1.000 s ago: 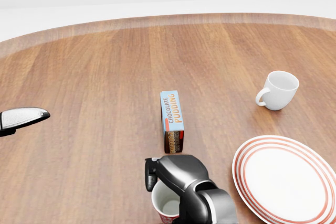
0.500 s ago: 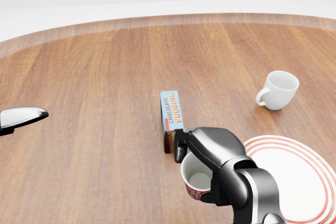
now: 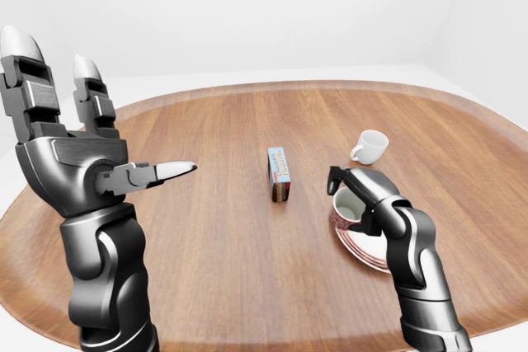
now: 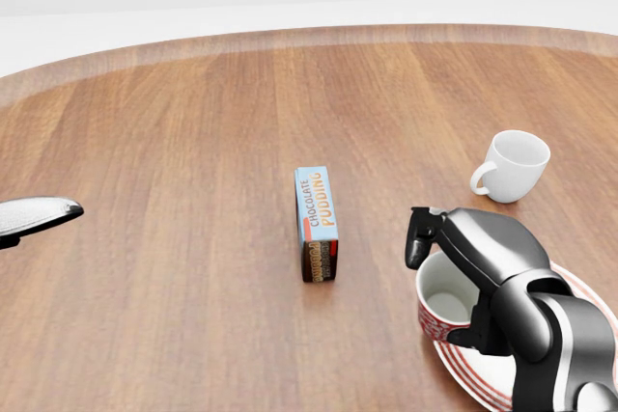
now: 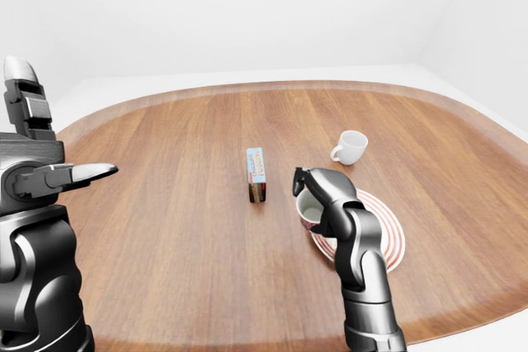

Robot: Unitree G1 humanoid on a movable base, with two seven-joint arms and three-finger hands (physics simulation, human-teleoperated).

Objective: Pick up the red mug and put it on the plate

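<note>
The robot's dark grey right hand [image 4: 454, 282] has its fingers wrapped around the red mug with a white inside [image 4: 442, 308]. The mug is upright, and it sits over the left edge of the round white plate with red rings [image 5: 388, 241]. The pictures do not show if the mug touches the plate or is just above it. The plate lies on the big round brown wooden table [image 4: 193, 142]. In the head view, a small blue and brown chocolate pudding box [image 4: 317, 222] stands upright near the middle of the table, to the left of the mug. A white cup with a handle [image 4: 512, 166] stands above the plate, well apart from it. The robot's left hand [image 3: 91, 146] is up in the air at the left side of the left-eye view, with its fingers spread wide and holding nothing.
</note>
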